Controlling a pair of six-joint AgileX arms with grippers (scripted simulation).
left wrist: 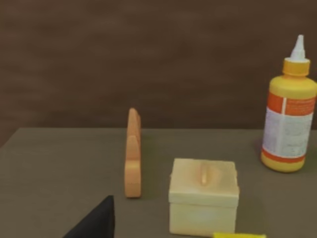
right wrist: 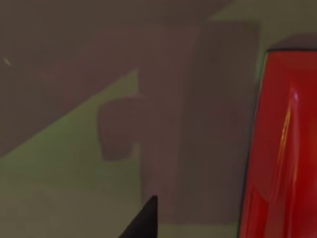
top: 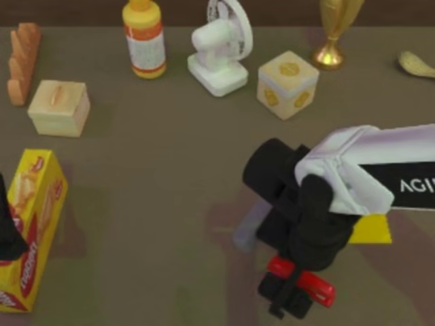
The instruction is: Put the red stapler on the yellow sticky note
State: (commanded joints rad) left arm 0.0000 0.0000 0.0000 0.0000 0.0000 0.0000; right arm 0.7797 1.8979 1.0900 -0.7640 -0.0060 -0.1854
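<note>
Right arm fills top view's right side; right gripper (top: 293, 288) low over stapler (top: 306, 278), apparently still open around its middle. Stapler sits near front edge, just beside note (top: 372, 231), partly hidden under arm. Glossy, rigid, light: likely slippery, so mid-body hold across narrow width suits. Left gripper (top: 8, 234) parked at left edge by yellow box (top: 30, 224); fingers cannot tell.
</note>
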